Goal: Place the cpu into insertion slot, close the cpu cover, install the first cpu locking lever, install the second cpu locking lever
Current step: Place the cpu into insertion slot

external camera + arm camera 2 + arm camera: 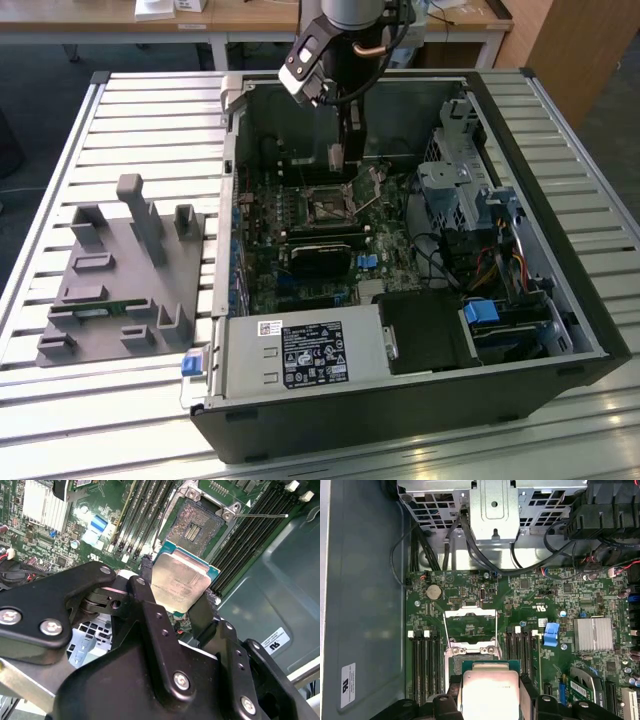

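Cpu [182, 577] clamped in the gripper [179, 585] over the motherboard [530, 605].
The black fingers [146, 572] pinched the chip's opposite edges, holding it clear of the uncovered insertion slot [195, 527] close by; the cpu cover [470, 613] stood raised.

The insertion slot [192, 527] lies uncovered, with open air between its dark centre and the cpu [182, 580] clamped in the gripper [178, 586] just above it. The cpu cover [470, 621] stands swung up at one edge of the slot, and a thin lever [260, 516] juts from a slot corner. Low memory slots [425, 665] flank the slot on 2 sides. A black card [320, 258] lies near the slot. The drive cage [455, 190] and cables [440, 255] crowd the exterior view's right of it.
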